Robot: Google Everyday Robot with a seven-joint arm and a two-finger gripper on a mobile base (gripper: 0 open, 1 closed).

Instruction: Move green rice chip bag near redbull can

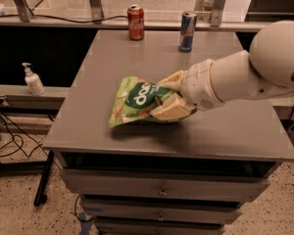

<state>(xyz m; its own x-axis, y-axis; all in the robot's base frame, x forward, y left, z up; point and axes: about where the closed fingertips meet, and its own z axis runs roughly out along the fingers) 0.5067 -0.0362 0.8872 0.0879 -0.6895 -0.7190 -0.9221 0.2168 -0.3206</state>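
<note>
The green rice chip bag [134, 101], light green with a dark green label, hangs tilted a little above the middle of the grey table [112, 58]. My gripper [169, 96] is shut on the bag's right end, with cream fingers [167, 108] above and below it. The white arm reaches in from the right. The redbull can [187, 31], slim, blue and silver, stands upright at the table's far edge, well behind the gripper and apart from the bag.
A red cola can [135, 22] stands at the far edge, left of the redbull can. A white pump bottle [33, 80] stands on a ledge to the left. Drawers [161, 192] sit under the tabletop. Cables lie on the floor at the left.
</note>
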